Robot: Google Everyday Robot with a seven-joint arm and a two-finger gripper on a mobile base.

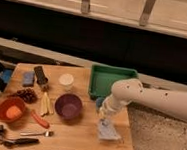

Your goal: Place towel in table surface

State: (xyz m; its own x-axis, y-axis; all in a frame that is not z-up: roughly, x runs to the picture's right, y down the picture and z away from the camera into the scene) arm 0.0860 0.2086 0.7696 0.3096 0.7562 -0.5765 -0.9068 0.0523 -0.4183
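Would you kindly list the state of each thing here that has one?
Towel: hanging from the gripper over the table, near its right edge.
Gripper: above the table, holding the towel.
Green tray: empty.
Purple bowl: upright, empty.
Orange bowl: holds something orange.
White cup: upright.
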